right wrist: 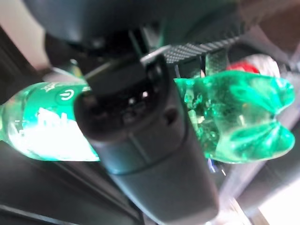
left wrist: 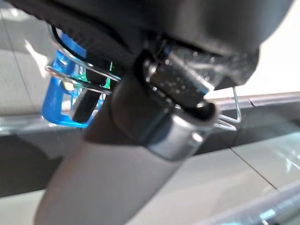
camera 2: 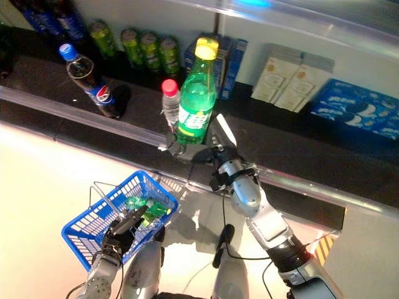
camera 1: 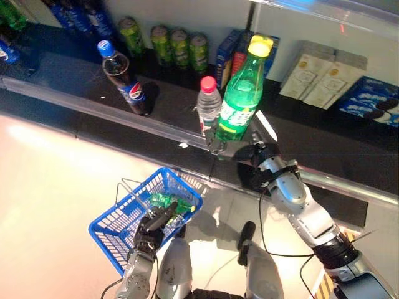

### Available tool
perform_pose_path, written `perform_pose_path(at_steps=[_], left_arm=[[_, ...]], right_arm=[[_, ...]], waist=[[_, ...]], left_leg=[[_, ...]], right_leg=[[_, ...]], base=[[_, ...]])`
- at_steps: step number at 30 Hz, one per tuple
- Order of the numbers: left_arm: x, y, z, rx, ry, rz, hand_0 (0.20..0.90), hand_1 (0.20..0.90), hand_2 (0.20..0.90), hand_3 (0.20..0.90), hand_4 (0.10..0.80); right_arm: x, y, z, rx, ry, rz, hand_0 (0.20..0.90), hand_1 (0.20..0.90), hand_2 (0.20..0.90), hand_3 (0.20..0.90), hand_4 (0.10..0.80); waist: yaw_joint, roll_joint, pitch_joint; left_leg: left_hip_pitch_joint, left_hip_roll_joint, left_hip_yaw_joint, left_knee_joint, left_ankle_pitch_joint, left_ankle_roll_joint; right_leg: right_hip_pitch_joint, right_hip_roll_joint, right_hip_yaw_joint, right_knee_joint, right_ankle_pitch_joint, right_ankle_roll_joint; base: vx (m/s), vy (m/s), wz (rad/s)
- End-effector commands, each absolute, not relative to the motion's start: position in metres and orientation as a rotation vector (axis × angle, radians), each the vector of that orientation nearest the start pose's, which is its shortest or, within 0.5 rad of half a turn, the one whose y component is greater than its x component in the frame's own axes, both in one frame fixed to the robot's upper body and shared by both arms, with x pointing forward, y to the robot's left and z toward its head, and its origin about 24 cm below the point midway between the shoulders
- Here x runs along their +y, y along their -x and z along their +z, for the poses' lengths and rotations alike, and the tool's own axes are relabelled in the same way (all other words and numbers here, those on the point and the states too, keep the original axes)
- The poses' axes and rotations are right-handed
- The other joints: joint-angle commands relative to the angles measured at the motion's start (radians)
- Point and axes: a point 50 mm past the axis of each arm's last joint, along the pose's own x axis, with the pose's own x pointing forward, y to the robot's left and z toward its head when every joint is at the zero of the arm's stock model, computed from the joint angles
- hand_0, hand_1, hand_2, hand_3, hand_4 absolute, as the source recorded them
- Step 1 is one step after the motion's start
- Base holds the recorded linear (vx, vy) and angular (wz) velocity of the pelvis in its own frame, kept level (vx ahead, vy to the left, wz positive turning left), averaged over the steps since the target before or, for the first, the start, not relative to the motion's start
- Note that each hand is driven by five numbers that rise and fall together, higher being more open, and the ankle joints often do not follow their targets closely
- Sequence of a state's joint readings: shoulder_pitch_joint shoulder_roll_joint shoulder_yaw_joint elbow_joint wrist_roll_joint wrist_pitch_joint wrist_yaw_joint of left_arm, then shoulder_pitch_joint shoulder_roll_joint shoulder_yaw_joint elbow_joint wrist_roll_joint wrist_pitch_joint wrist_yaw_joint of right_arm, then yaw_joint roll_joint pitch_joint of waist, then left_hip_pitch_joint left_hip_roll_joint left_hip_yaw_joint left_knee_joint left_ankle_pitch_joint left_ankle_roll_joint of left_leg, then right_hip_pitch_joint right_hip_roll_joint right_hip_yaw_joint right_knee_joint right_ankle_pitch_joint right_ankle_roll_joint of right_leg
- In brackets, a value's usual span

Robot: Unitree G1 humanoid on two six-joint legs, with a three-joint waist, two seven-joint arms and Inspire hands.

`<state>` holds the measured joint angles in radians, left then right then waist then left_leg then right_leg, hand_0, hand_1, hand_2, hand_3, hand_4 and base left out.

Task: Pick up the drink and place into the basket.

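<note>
My right hand (camera 1: 240, 149) is shut on a green bottle (camera 1: 242, 93) with a yellow cap, gripping it near its base and holding it upright above the dark shelf's front edge. The right wrist view shows the green bottle (right wrist: 234, 112) clamped under the hand (right wrist: 140, 140). My left hand (camera 1: 156, 225) is shut on the wire handles of the blue basket (camera 1: 124, 224), which hangs low at the left in front of me. A green item (camera 1: 167, 202) lies in the basket. The left wrist view shows the hand (left wrist: 178, 84) on the wire handle and the basket (left wrist: 56, 103).
On the dark shelf (camera 1: 75, 87) stand a clear water bottle with a red cap (camera 1: 208, 106), a cola bottle with a blue cap (camera 1: 124, 78), green cans (camera 1: 171, 45), blue boxes (camera 1: 229, 53), white boxes (camera 1: 321, 78) and blue biscuit packs (camera 1: 374, 103). A metal rail (camera 1: 93, 107) fronts the shelf.
</note>
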<state>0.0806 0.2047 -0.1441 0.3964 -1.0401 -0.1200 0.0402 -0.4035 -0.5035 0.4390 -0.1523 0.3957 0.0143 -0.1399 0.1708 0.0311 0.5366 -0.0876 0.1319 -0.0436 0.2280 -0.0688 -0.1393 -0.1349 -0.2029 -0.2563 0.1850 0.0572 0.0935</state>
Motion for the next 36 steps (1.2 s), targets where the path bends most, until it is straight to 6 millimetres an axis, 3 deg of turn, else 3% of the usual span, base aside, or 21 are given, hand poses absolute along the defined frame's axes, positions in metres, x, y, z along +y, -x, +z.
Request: perform_pose_path(at_steps=[1, 5, 9, 13, 25, 30, 36], left_arm=[[0.204, -0.230, 0.039, -0.075, 0.624, -0.055, 0.300, 0.300, 0.300, 0.200, 0.100], [0.189, -0.230, 0.067, -0.170, 0.636, -0.252, 0.300, 0.300, 0.300, 0.200, 0.100], [0.157, -0.221, 0.105, -0.314, 0.651, -0.669, 0.300, 0.300, 0.300, 0.200, 0.100], [0.142, -0.219, 0.122, -0.349, 0.703, -0.844, 0.300, 0.300, 0.300, 0.200, 0.100], [0.128, -0.203, 0.153, -0.447, 0.746, -1.163, 0.300, 0.300, 0.300, 0.200, 0.100], [0.128, -0.199, 0.166, -0.516, 0.684, -1.225, 0.300, 0.300, 0.300, 0.200, 0.100], [0.135, -0.193, 0.173, -0.529, 0.661, -1.267, 0.300, 0.300, 0.300, 0.200, 0.100]], right_arm=[[-0.075, -0.252, 0.237, -0.782, -0.027, 0.576, 0.300, 0.300, 0.300, 0.200, 0.100], [-0.066, -0.255, 0.237, -0.768, -0.039, 0.570, 0.300, 0.300, 0.300, 0.200, 0.100], [-0.055, -0.258, 0.231, -0.745, -0.015, 0.547, 0.300, 0.300, 0.300, 0.200, 0.100], [-0.047, -0.259, 0.219, -0.698, -0.020, 0.560, 0.300, 0.300, 0.300, 0.200, 0.100], [-0.032, -0.267, 0.202, -0.580, -0.016, 0.554, 0.300, 0.300, 0.300, 0.200, 0.100], [-0.021, -0.277, 0.185, -0.523, 0.066, 0.504, 0.300, 0.300, 0.300, 0.200, 0.100], [-0.029, -0.291, 0.153, -0.396, 0.129, 0.410, 0.300, 0.300, 0.300, 0.200, 0.100]], waist=[[0.041, 0.006, -0.152], [0.075, 0.010, -0.150], [0.109, 0.018, -0.152], [0.115, 0.018, -0.164], [0.164, 0.011, -0.178], [0.197, 0.004, -0.179], [0.226, 0.003, -0.187]], left_leg=[[-0.077, -0.040, -0.010, 0.063, 0.142, 0.032], [-0.077, -0.050, -0.036, 0.059, 0.137, 0.033], [-0.076, -0.058, -0.057, 0.057, 0.130, 0.032], [-0.072, -0.058, -0.062, 0.051, 0.127, 0.029], [-0.091, -0.072, -0.089, 0.059, 0.110, 0.025], [-0.102, -0.082, -0.102, 0.072, 0.102, 0.022], [-0.121, -0.094, -0.110, 0.075, 0.095, 0.021]], right_leg=[[0.146, 0.008, 0.004, 0.008, -0.106, -0.039], [0.158, 0.000, -0.023, 0.007, -0.107, -0.037], [0.171, -0.013, -0.056, 0.012, -0.106, -0.034], [0.177, -0.025, -0.073, 0.013, -0.106, -0.024], [0.192, -0.046, -0.123, 0.008, -0.106, -0.006], [0.205, -0.055, -0.147, 0.010, -0.106, 0.000], [0.217, -0.064, -0.173, 0.003, -0.107, 0.008]], base=[[-0.031, -0.015, 0.30], [-0.036, -0.028, 0.22], [-0.008, -0.002, 0.27], [0.035, 0.035, 0.26], [0.031, 0.000, 0.18], [0.063, -0.023, 0.15], [0.043, -0.008, 0.16]])
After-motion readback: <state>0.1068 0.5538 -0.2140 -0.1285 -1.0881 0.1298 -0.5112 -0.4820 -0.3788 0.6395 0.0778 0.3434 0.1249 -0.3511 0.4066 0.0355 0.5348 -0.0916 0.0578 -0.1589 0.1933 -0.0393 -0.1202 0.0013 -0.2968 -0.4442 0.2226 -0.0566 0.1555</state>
